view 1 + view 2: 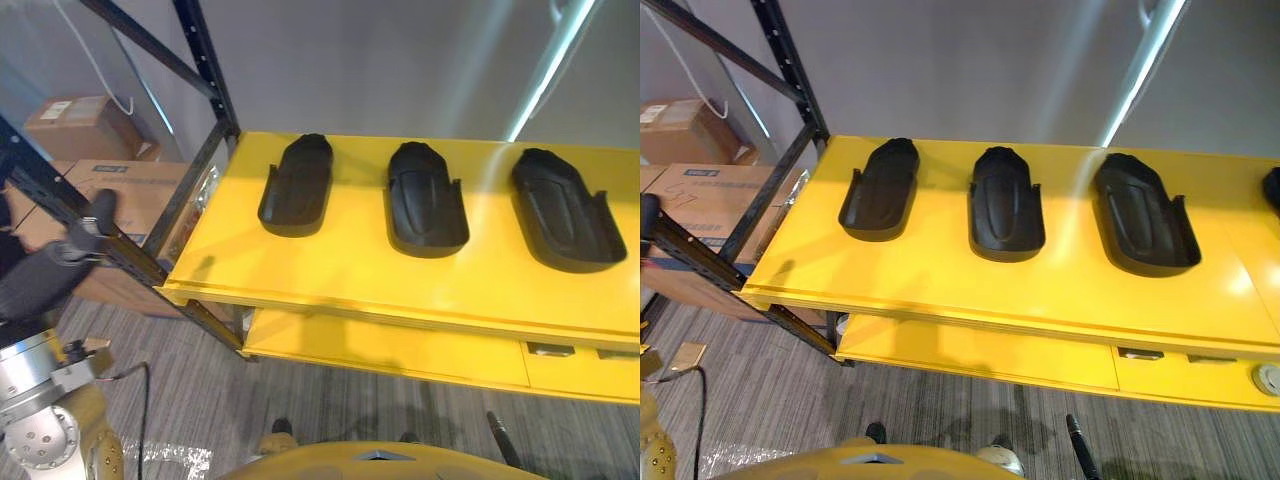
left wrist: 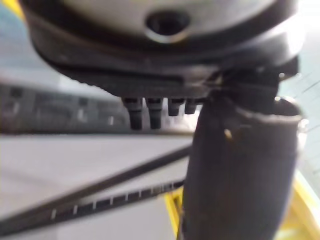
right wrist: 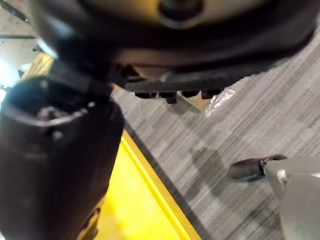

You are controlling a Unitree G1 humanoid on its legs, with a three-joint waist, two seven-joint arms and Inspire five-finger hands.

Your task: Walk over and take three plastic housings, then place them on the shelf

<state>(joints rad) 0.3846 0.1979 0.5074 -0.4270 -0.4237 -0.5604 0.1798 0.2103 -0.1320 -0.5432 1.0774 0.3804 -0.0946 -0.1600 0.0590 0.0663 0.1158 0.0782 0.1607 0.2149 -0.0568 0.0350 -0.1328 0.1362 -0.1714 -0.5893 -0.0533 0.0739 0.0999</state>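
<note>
Three black plastic housings lie in a row on the yellow shelf top: the left housing, the middle housing and the right housing. All three rest hollow side up, well apart from each other. My left hand is raised beside the shelf's left end, by the black rack frame, with nothing in it. Its thumb and short row of fingers are relaxed. My right hand hovers over the yellow edge and the carpet, open and holding nothing.
A black rack upright stands at the shelf's back left corner. Cardboard boxes are stacked behind it. A lower yellow level juts out under the top. Another dark housing shows at the far right. Grey carpet lies in front.
</note>
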